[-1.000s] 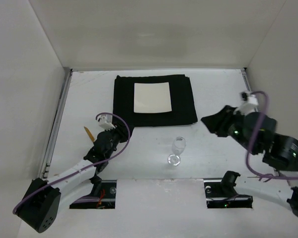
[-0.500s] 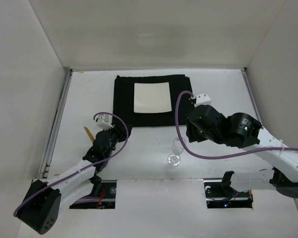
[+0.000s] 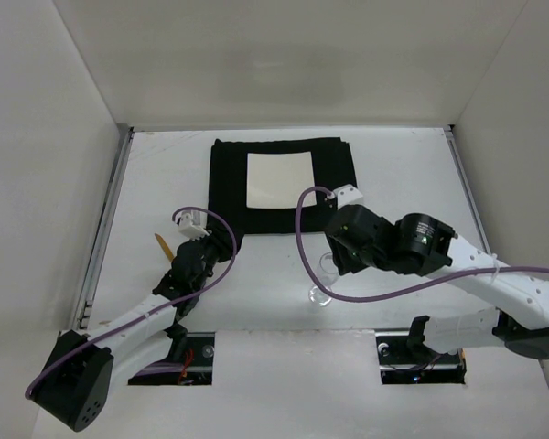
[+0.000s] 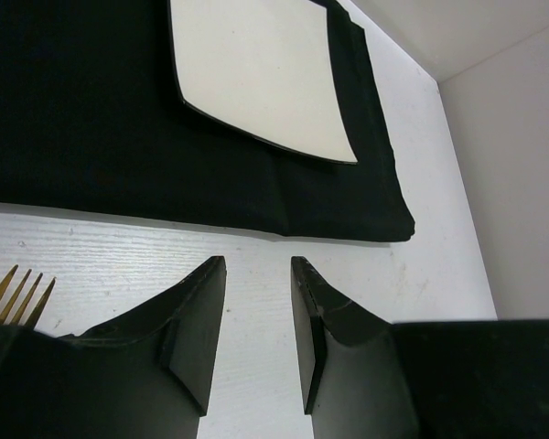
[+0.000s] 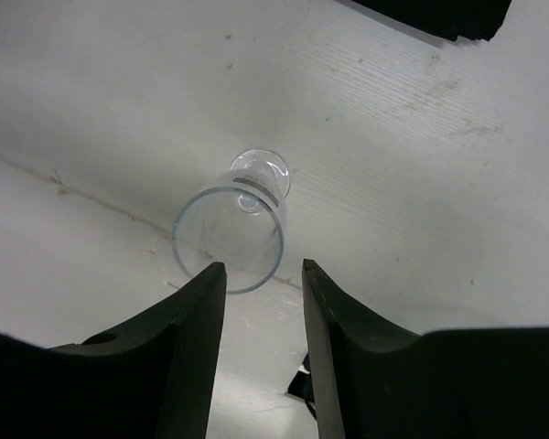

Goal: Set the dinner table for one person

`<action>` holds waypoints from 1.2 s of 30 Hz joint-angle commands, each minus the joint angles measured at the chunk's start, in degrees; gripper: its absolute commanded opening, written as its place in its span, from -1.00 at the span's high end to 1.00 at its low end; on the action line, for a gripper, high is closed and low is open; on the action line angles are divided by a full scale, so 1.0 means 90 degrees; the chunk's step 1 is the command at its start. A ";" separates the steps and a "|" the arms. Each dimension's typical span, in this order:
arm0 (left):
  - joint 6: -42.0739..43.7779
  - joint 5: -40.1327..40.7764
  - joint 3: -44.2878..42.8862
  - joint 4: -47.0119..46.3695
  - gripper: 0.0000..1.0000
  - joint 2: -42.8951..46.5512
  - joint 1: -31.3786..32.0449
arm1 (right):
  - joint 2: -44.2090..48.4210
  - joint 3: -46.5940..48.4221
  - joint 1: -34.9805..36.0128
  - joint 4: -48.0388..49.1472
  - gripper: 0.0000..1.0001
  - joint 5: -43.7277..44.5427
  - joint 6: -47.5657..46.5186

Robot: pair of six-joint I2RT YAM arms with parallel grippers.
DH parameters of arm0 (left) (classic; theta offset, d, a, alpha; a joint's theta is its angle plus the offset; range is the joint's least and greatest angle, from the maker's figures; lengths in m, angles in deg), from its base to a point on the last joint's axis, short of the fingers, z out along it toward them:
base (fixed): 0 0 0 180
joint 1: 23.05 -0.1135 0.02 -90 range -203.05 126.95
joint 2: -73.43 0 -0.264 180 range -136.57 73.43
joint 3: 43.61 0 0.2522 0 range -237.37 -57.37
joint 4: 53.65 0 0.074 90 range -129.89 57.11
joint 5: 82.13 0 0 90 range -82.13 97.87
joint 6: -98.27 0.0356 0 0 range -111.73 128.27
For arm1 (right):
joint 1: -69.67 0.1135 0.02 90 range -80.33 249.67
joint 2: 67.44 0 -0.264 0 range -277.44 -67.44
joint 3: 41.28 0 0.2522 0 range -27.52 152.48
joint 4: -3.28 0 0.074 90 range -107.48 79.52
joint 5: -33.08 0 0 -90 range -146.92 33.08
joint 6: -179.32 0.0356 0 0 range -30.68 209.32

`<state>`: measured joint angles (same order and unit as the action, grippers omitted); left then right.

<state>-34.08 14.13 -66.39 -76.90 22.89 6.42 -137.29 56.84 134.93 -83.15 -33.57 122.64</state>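
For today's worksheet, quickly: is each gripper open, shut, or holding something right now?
Left gripper: open and empty; the fork beside it is not gripped.
Right gripper: open and empty; the glass ahead of it is not gripped.

Fork (image 4: 23, 297) handle behind left end effector (image 4: 256, 265), glass (image 3: 320, 294) bowl beneath right arm (image 3: 412, 245)

Bare white desk (image 3: 412, 165) lay open left and right of the black mat (image 3: 229, 183). A clear glass (image 5: 231, 233) stood upright close ahead of the right tool (image 5: 263, 265), whose jaws were parted. A gold fork (image 4: 18, 297) lay beside the left tool (image 4: 257, 261). Walls (image 3: 46, 110) enclosed three sides.
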 commanded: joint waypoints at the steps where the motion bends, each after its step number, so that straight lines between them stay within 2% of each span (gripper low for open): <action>1: -0.0021 -0.0012 -0.0014 -0.0243 0.35 0.0020 -0.0048 | 0.0065 -0.0095 -0.0194 0.0436 0.11 -0.0026 -0.0255; 11: -0.0021 -0.0012 -0.0014 -0.0292 0.35 -0.0048 -0.0018 | 0.0007 -0.0467 -0.0537 0.0935 0.24 -0.0309 -0.0479; 16: -0.0031 -0.0012 -0.0014 -0.0292 0.34 -0.0019 -0.0018 | -0.0120 -0.0525 -0.0556 0.1023 0.54 -0.0388 -0.0548; 20: -0.0031 -0.0012 -0.0014 -0.0292 0.34 -0.0019 -0.0018 | -0.0228 -0.0555 -0.0566 0.1023 0.57 -0.0476 -0.0597; 24: -0.0041 -0.0012 -0.0004 -0.0292 0.34 0.0020 -0.0018 | -0.0286 -0.0584 -0.0566 0.1033 0.76 -0.0505 -0.0646; 27: -0.0041 -0.0012 0.0006 -0.0292 0.34 0.0030 -0.0018 | -0.0219 -0.0438 -0.0605 0.0945 0.91 -0.0408 -0.0665; 36: -0.0060 -0.0012 0.0006 -0.0292 0.34 0.0020 -0.0047 | 0.0055 0.0792 -0.1112 0.0632 0.95 0.0198 -0.0997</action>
<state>-34.23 14.13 -66.39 -76.92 22.50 6.42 -139.58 58.28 126.99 -79.65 -35.69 115.58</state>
